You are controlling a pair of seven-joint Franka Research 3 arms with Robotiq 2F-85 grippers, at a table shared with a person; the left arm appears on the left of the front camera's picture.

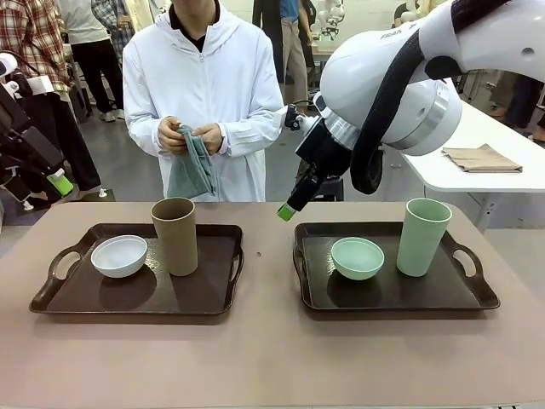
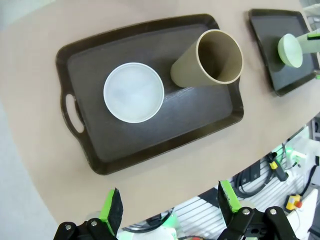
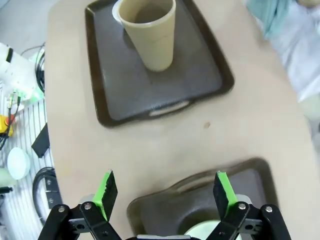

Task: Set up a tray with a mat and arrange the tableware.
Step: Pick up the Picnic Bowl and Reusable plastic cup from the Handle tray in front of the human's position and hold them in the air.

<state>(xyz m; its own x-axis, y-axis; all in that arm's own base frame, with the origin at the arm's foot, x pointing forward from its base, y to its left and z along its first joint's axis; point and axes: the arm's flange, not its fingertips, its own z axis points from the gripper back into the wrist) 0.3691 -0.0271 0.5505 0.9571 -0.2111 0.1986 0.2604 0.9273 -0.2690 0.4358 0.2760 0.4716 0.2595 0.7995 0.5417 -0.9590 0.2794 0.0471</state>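
Nearest us, bare bench point(image 1: 272, 366), then two dark trays side by side with a gap between them. On the left tray point(image 1: 200, 290) the white bowl point(image 1: 119, 256) sits toward the left handle. The tan cup point(image 1: 174, 236) stands upright just beside it on the right. Over on the right tray point(image 1: 383, 294), the mint bowl point(image 1: 358, 257) is near the middle. The mint cup point(image 1: 423, 237) is upright just to its right, close to the outer handle.

Now the arms. The right pincer point(image 3: 165, 187) hangs above the bench between the trays, by the right tray's inner end, jaws spread wide and holding nothing. The left pincer point(image 2: 167, 200) is off beyond the bench's left edge, looking down on the left tray, also wide open and empty.

At the far side a person in a white jacket stands facing us. Both hands point(image 1: 174, 135) are up at chest height, holding a teal cloth point(image 1: 192, 170) that hangs down folded, well clear of the bench.
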